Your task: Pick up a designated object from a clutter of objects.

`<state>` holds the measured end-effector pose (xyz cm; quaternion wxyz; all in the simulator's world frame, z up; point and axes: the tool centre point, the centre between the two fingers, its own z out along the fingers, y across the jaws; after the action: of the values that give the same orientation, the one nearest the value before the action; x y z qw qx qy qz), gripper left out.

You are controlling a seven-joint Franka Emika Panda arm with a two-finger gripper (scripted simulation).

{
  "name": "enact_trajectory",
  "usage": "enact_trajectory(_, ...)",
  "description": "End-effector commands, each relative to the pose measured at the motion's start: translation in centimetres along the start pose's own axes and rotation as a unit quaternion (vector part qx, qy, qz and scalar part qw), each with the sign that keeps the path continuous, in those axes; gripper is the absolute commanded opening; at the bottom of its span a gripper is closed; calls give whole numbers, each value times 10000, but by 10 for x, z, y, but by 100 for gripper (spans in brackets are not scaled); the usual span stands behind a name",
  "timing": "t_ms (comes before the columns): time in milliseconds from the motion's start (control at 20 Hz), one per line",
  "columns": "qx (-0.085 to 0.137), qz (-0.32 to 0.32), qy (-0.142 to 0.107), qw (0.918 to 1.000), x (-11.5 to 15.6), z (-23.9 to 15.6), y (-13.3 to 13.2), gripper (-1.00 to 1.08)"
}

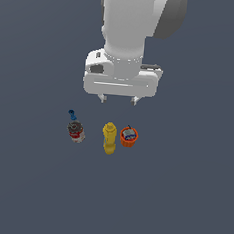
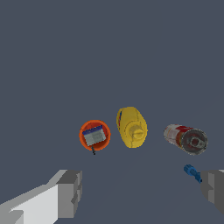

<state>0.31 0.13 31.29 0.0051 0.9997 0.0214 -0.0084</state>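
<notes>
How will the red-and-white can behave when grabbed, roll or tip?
The can stands upright, seen at an angle in the wrist view, so a nudge would probably tip it. Its round, seemingly rigid body should resist squeezing but could slip if gripped off-centre. The blue piece sits close by and may get bumped.

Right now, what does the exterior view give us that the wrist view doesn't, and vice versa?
Exterior only: the arm body and the whole gripper hanging open, clear of everything and off to one side of the red-and-white can, which sits at the row's end toward the exterior view's left.

Wrist only: close detail, namely the can's grey metal top, the grey-blue block inside the orange round object, and the finger pads apart.

Both: can, yellow bottle, orange round object and blue piece, each separate, with the blue piece beside the can.
</notes>
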Motion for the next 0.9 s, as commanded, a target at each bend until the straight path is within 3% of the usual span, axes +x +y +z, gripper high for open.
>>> enact_trajectory(0, 19, 78, -4, 10000, 2, 9, 8, 100)
enact_trajectory(350, 99, 492, 12, 9987, 6, 52, 49, 100)
enact_trajectory(850, 129, 1412, 56, 9899, -8, 142, 140, 100)
